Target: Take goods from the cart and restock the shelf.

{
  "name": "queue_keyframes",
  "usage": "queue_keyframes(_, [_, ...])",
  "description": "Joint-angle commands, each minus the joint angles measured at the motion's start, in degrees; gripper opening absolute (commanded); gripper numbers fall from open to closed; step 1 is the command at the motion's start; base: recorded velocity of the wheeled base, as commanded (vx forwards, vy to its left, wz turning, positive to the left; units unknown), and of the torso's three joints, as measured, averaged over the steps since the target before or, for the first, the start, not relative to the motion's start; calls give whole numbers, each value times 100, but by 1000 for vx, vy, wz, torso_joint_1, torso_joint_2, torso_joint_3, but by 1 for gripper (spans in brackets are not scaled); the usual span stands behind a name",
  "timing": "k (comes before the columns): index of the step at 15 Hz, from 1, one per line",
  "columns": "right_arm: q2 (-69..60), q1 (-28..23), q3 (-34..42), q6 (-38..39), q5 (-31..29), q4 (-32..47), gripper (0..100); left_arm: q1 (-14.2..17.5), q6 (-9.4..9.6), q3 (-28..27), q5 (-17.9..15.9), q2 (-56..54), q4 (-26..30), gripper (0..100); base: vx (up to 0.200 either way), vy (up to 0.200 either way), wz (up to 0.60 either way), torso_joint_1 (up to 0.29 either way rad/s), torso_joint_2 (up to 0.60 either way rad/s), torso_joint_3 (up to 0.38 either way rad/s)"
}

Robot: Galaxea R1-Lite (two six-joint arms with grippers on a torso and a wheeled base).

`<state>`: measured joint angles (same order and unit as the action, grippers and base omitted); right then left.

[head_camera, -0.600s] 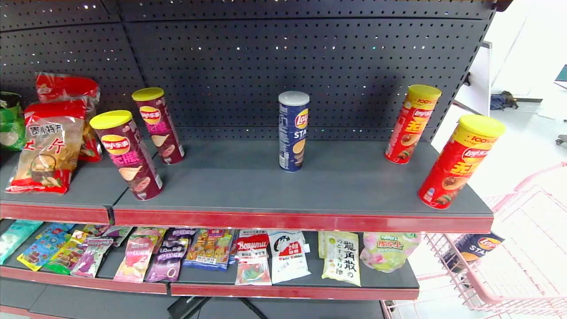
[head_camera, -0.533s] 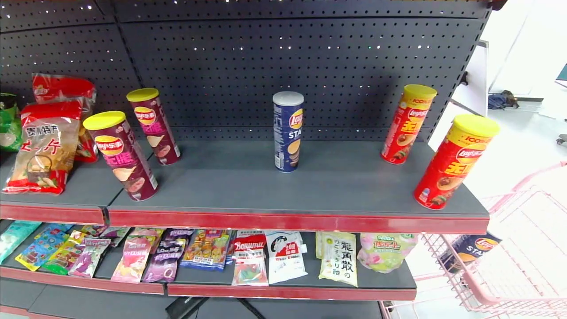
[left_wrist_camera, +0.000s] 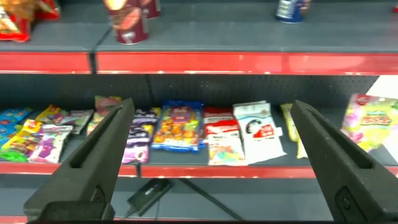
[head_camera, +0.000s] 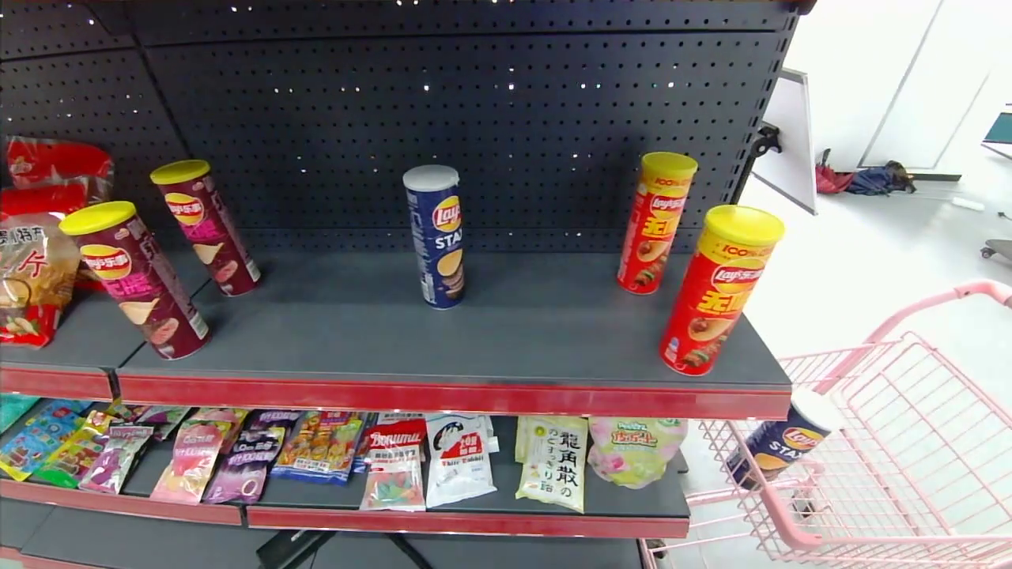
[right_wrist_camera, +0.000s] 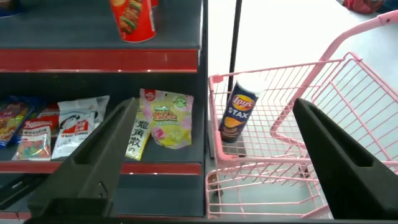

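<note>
A pink wire cart [head_camera: 909, 379] stands to the right of the shelf, and a blue chip can [head_camera: 779, 446] leans upright in its near corner. The right wrist view shows this can [right_wrist_camera: 238, 112] inside the cart [right_wrist_camera: 348, 99], ahead of my open right gripper [right_wrist_camera: 214, 162]. On the upper shelf [head_camera: 443, 348] stand a blue can [head_camera: 435, 235], two red cans [head_camera: 656, 221] [head_camera: 721, 288] and two maroon cans [head_camera: 134, 276] [head_camera: 205, 227]. My left gripper [left_wrist_camera: 211, 162] is open and empty, facing the lower shelf's snack packets [left_wrist_camera: 249, 130].
Flat snack packets [head_camera: 395, 466] line the lower shelf. Red bags [head_camera: 32, 261] sit at the upper shelf's left end. Bare shelf lies between the blue can and the red cans. A white board [head_camera: 787, 142] stands by the shelf's right end.
The head camera has moved sideways to the right with me, so the whole picture has shifted left and more of the cart shows. Nothing on the shelf or in the cart has moved.
</note>
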<state>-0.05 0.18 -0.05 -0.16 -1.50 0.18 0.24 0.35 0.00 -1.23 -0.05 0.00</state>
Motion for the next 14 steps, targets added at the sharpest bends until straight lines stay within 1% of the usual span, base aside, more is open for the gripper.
queue_keyframes(1, [5, -1, -4, -2, 1, -1, 100, 2, 0, 0, 0, 5, 0, 100, 0, -200, 0, -7, 2, -2])
queue_keyframes(6, [5, 8, -4, -2, 1, -1, 100, -7, 9, 0, 0, 5, 0, 100, 0, -200, 0, 2, 2, 4])
queue_keyframes(11, [5, -1, 5, 7, 1, -1, 100, -7, 0, 0, 0, 5, 0, 100, 0, 0, 0, 0, 0, 0])
queue_keyframes(14, [5, -1, 5, 16, 1, -1, 100, 2, -9, 0, 0, 5, 0, 100, 0, 0, -600, 5, -1, 1])
